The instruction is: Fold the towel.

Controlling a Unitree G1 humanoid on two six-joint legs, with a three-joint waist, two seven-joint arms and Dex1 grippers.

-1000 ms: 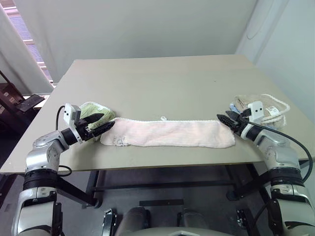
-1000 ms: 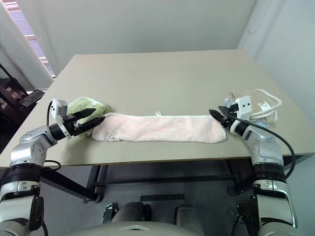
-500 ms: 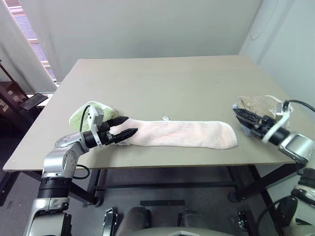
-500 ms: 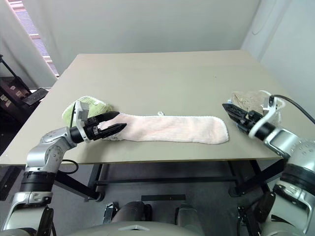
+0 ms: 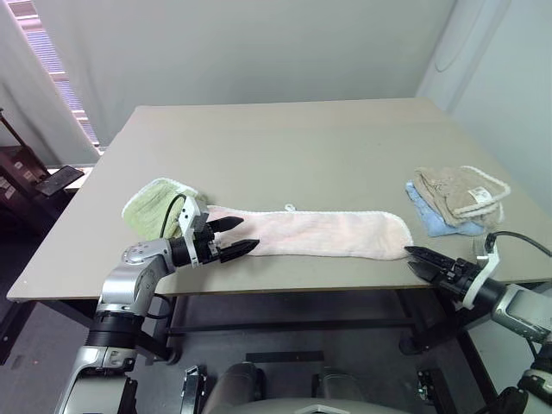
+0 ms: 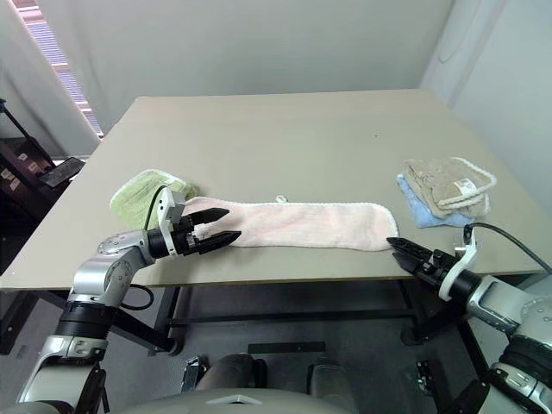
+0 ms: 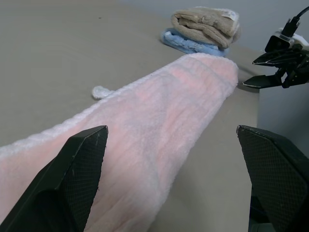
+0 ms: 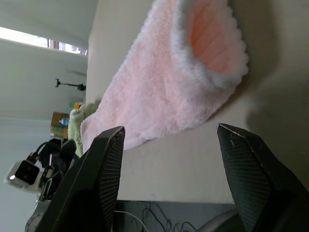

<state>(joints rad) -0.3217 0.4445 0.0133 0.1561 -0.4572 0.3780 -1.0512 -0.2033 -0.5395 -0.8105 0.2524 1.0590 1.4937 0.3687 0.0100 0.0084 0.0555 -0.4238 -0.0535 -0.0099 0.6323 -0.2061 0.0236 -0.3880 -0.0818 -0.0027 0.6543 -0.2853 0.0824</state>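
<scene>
Along the near edge of the tabletop (image 5: 285,138) we see the towel (image 5: 319,235): pale pink terry, fluffy nap, folded into a long narrow strip lying flat, parallel to the front edge. White scalloped trim runs along its far edge, and a small white tag (image 5: 287,208) pokes out mid-length on that side. The rounded end near the right gripper shows a folded-over lip with a white scalloped rim in the right wrist view.

The tabletop is matte beige, flat and smooth.

The green terry cloth (image 5: 153,204) sits crumpled at the towel's left end, touching or just beside it. On the right side, slightly apart from the towel's end, the beige towel with white trim (image 5: 460,190) is folded and stacked on a blue cloth (image 5: 434,220).

Left gripper (image 5: 233,237): black tapered fingers spread wide, hovering over the towel's left end, pointing along the strip. We see nothing held; contact with the terry we cannot tell.

Right gripper (image 5: 418,259): fingers parted, empty, above the tabletop near its front edge, just beside the towel's right end, not touching it.
</scene>
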